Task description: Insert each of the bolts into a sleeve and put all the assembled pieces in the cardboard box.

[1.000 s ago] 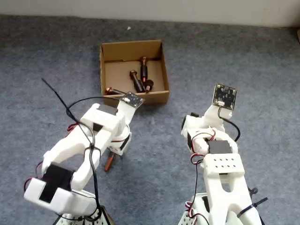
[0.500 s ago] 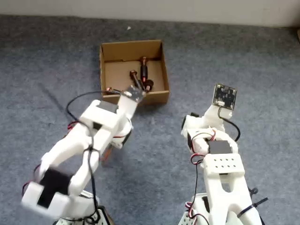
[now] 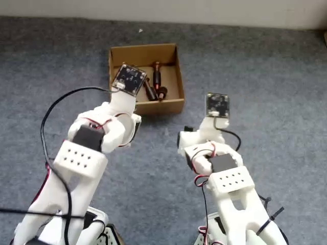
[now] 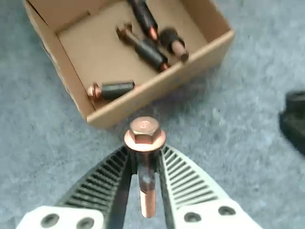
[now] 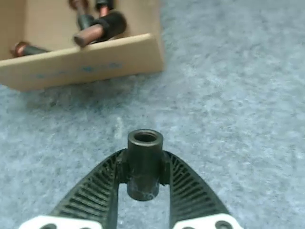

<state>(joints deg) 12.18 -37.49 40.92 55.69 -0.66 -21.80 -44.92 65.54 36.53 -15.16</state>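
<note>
Bolt (image 4: 146, 183), down by the carpet (image 3: 255, 76) a second ago, is now raised in the left gripper (image 4: 145, 152), clamped, just near of the box (image 4: 171, 83), while the right gripper (image 5: 144, 155), shifted left, pinches an empty sleeve (image 5: 144, 167), so joining looks next.

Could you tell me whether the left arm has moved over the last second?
Yes. Its wrist camera board, earlier at the cardboard box's front wall, now overlaps the box's left interior in the high view.
</note>
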